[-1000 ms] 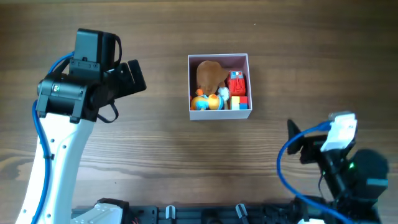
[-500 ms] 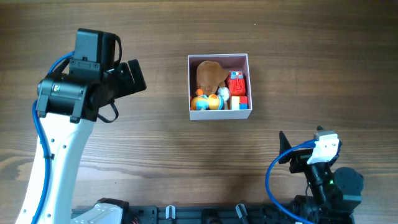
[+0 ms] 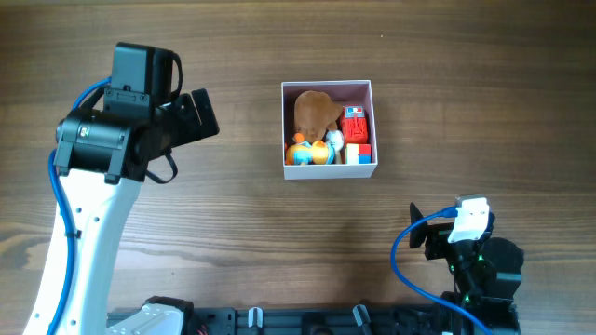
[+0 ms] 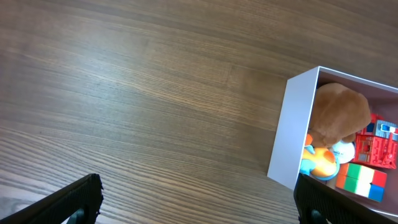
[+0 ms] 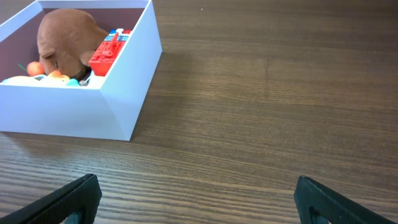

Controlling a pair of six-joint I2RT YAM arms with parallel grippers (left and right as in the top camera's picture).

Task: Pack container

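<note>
The container [image 3: 329,170] is a square white-walled box with a pink inside, at the table's middle back. It holds a brown plush toy [image 3: 315,113], a red toy [image 3: 355,126], a colour-block cube [image 3: 358,153] and an orange and blue toy [image 3: 303,152]. It also shows in the left wrist view [image 4: 292,134] and in the right wrist view [image 5: 124,74]. My left gripper [image 4: 196,202] is open and empty, well left of the box. My right gripper [image 5: 196,199] is open and empty, low at the front right, apart from the box.
The wooden table [image 3: 233,214] spreads around the box. A black rail with clips [image 3: 307,318] runs along the front edge. The left arm's white link [image 3: 79,242] stands over the table's left side.
The right arm has drawn back toward the front edge and folded lower. The left arm and the box have not moved.
</note>
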